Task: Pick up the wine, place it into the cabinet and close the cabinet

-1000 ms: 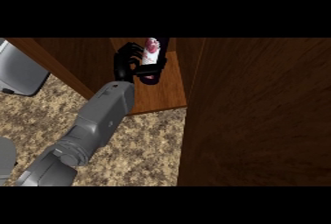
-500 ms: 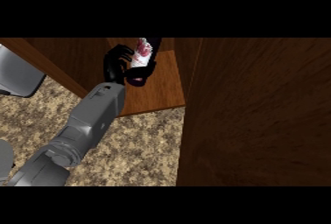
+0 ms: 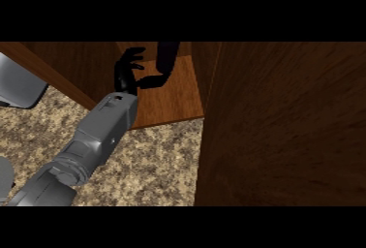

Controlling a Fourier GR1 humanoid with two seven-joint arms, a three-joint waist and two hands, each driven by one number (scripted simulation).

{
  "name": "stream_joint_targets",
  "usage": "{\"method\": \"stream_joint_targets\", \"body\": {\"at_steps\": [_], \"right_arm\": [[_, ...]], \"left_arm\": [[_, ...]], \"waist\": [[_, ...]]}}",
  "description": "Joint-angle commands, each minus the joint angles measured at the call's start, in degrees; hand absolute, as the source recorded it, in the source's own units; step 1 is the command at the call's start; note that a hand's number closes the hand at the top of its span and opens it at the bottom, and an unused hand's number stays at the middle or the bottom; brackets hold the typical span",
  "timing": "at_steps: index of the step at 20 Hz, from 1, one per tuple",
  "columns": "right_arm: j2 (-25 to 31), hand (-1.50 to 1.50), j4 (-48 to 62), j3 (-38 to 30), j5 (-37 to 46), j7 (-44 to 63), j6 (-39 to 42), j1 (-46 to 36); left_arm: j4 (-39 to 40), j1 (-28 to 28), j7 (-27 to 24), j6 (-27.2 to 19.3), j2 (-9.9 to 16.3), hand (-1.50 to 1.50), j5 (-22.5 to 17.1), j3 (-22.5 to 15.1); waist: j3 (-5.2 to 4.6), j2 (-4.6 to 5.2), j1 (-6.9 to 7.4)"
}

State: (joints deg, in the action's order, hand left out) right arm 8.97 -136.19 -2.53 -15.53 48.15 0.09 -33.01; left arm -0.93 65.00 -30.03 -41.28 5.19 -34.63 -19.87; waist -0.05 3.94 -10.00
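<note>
Wooden cabinet (image 3: 168,104) shelf is reached by one hand (image 3: 132,72), fingers spread, nothing held. Wine not seen, judged placed inside. Next: arm withdrawn, door (image 3: 286,121) swung closed.

No readable text, labels, brands, numbers or signs on any surface in view.

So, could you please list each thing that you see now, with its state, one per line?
Hand: open, fingers spread, holding nothing, inside the cabinet.
Cabinet shelf: bare where it shows.
Cabinet door: open, standing at the right.
Wine bottle: not visible in this view.
Counter: speckled stone, the forearm lies above it.
</note>
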Motion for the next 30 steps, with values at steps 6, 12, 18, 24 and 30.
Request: {"method": "stream_joint_targets", "body": {"at_steps": [6, 12, 18, 24, 30], "right_arm": [[-0.2, -1.5, -0.2, -0.2, -0.5, 0.5, -0.6, -0.6], [-0.3, -1.5, -1.2, 1.0, -0.6, 0.6, 0.0, 0.4], [-0.3, -1.5, -1.7, 0.2, -0.2, 0.7, -0.7, 0.1], [-0.1, -1.5, -1.6, 0.6, 2.2, 2.2, -2.7, -0.1], [1.2, -1.5, -2.1, -0.9, 2.0, 4.3, -4.0, -0.3]], "left_arm": [[0.9, -1.4, 1.3, 3.7, 2.9, -1.5, 0.3, -0.1], [0.9, -0.5, -0.4, 3.6, 4.3, -1.5, 1.3, -1.0], [-0.4, -1.6, -2.1, 15.0, 5.3, -1.5, 3.3, -3.1], [-8.3, -0.4, -7.4, 29.5, 2.9, -1.5, -1.2, 1.5], [-11.0, -2.6, -11.7, 40.0, 1.6, -1.5, -4.4, 5.3]], "waist": [[-0.28, 0.31, 0.59], [-0.2, -0.17, 1.05], [-0.18, -0.82, 2.25], [-0.21, -2.45, 5.59], [-0.08, -3.33, 7.8]]}}
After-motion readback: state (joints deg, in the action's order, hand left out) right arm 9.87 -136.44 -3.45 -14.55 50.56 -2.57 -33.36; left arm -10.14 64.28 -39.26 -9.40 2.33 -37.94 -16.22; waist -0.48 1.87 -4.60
